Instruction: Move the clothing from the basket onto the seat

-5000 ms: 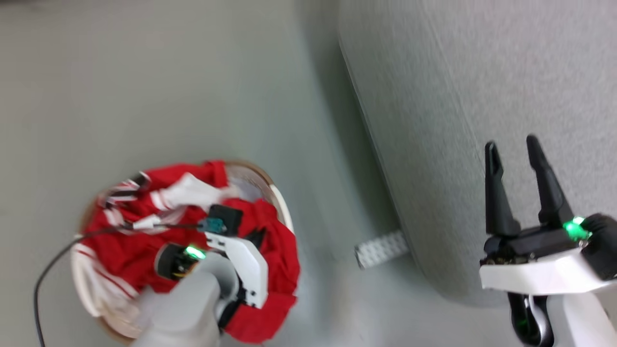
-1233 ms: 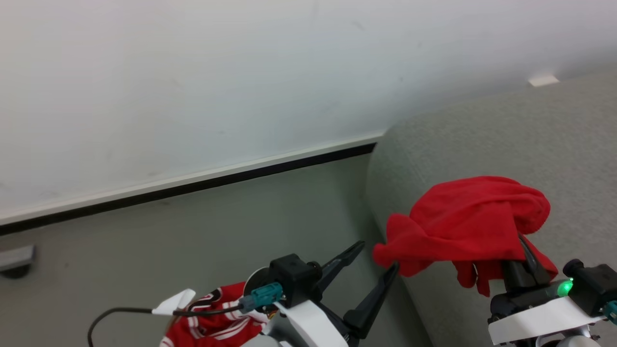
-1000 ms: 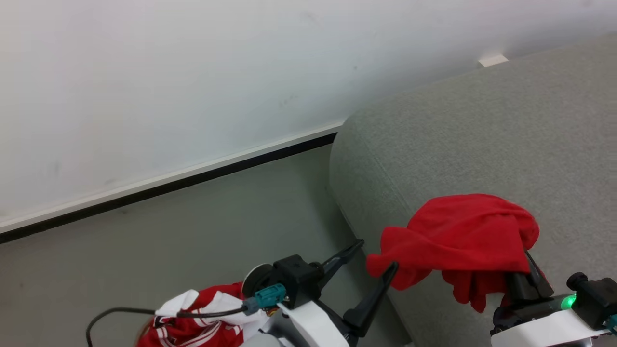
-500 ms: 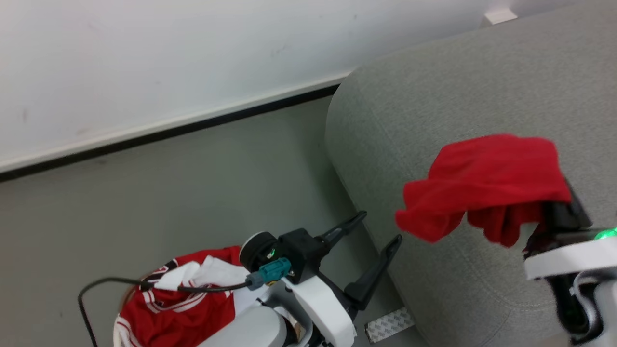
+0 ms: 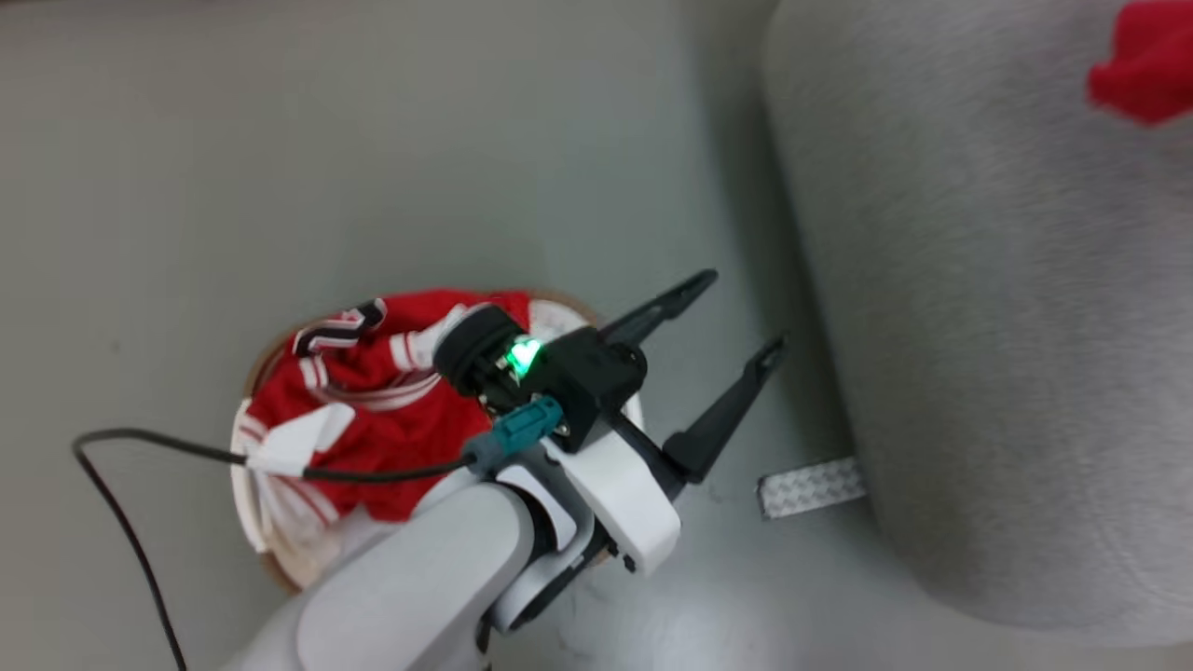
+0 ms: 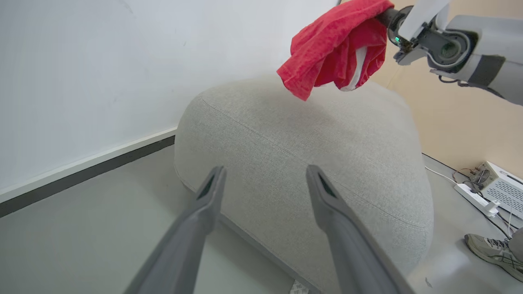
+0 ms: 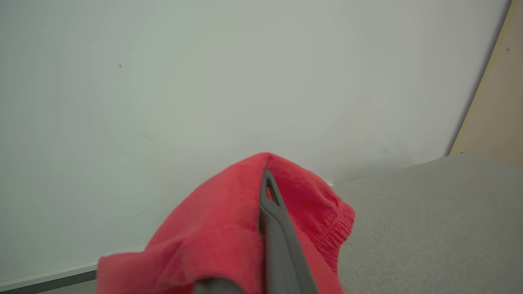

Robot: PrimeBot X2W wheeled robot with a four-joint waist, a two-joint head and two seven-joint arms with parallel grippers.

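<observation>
Held piece: one red soft-fabric garment (image 6: 333, 45), bunched, with a white strip showing in its folds. It hangs in the air over the seat, clear of the top. Judged to be carried high so the loose end does not drag on the seat's edge before release.
Pieces left: a heap of red jersey fabric (image 5: 373, 419) with white stripes and black-and-white trim lies in the basket. How many garments make up the heap cannot be told.
Container: one oval white plastic laundry basket (image 5: 250, 485) with a brown rim. It stands on the floor near the seat and is partly hidden by the left arm.
Destination: one large grey upholstered seat (image 6: 327, 163) with rounded edges. No garment lies on the part in view. The task is judged to be in its first delivery.
Right arm: one right gripper (image 7: 267, 183), fingers pressed together on a fold of the held garment, which drapes over them. It is raised above the seat.
Left arm: one left gripper (image 5: 741, 312), fingers spread wide and holding nothing. It hovers over the floor between basket and seat, pointing at the seat. Judged to be parked aside while the other arm delivers.
Floor: one grey-white patterned strip (image 5: 809, 485) at the seat's foot, and one black cable (image 5: 140, 434) running from the left wrist. Beyond the seat are one white power strip (image 6: 474, 195), one white box (image 6: 502, 185) and one shoe (image 6: 490, 250) of a person.
</observation>
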